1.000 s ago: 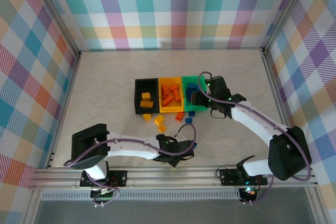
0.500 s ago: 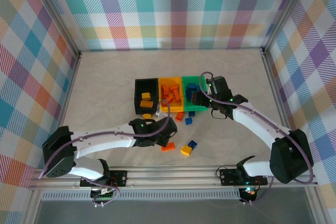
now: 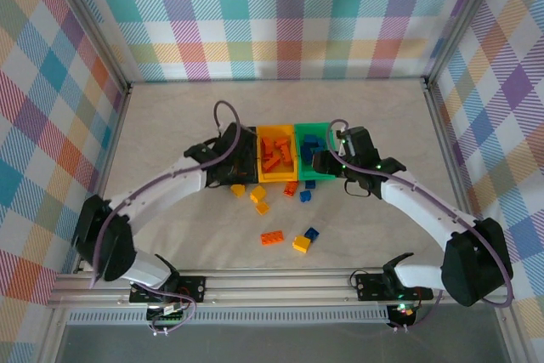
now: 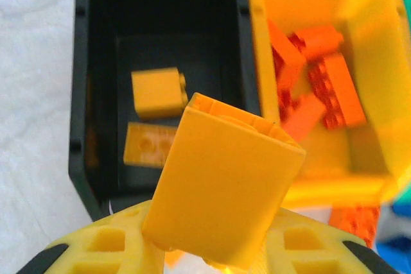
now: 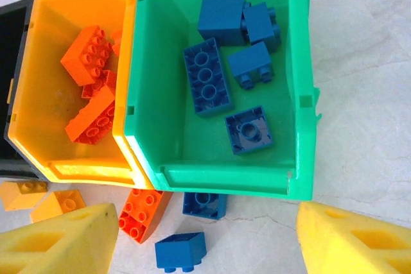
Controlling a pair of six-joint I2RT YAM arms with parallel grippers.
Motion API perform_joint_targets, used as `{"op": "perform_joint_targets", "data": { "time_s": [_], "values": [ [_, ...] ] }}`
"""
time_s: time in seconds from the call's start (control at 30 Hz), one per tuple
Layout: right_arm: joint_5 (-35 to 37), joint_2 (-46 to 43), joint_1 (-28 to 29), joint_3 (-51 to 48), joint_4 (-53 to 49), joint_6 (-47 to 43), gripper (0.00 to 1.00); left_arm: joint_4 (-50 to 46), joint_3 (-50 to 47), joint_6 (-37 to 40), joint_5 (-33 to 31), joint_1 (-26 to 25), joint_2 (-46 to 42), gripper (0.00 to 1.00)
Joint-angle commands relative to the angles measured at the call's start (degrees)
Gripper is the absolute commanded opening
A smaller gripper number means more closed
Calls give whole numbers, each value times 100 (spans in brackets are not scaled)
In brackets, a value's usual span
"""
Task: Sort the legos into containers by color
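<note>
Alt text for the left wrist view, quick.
The left hand grips a yellow brick over the black bin, which holds two yellow bricks. The yellow bin beside it holds orange bricks.

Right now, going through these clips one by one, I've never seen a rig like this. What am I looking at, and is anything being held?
A left arm and a right arm are bolted at the near edge of a table to sort toy bricks by colour. The wide picture looks down from above. The other two come from a camera on each wrist.

Three joined bins sit mid-table. The black bin holds yellow bricks, the yellow bin holds orange bricks, and the green bin holds blue bricks.

The left end effector is shut on a yellow brick at the black bin. The right end effector is open and empty near the green bin. Loose bricks lie in front of the bins.
</note>
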Motion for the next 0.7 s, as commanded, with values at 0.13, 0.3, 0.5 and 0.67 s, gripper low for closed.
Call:
{"op": "perform_joint_targets", "data": {
  "time_s": [0.13,0.3,0.5,0.67],
  "values": [
    [-380,-725,261,-515,-403,109,72,-149,1215,77,235,644,1424,31],
    [-696,-996,925,-936,-633,256,73,-351,1814,64,426,725,2033,47],
    [-569,-895,1960,-1182,-821,448,75,-438,2117,12,728,714,1973,87],
    [-479,-559,2431,-1121,-846,358,75,-257,1712,-85,1215,479,1037,100]
  ]
}}
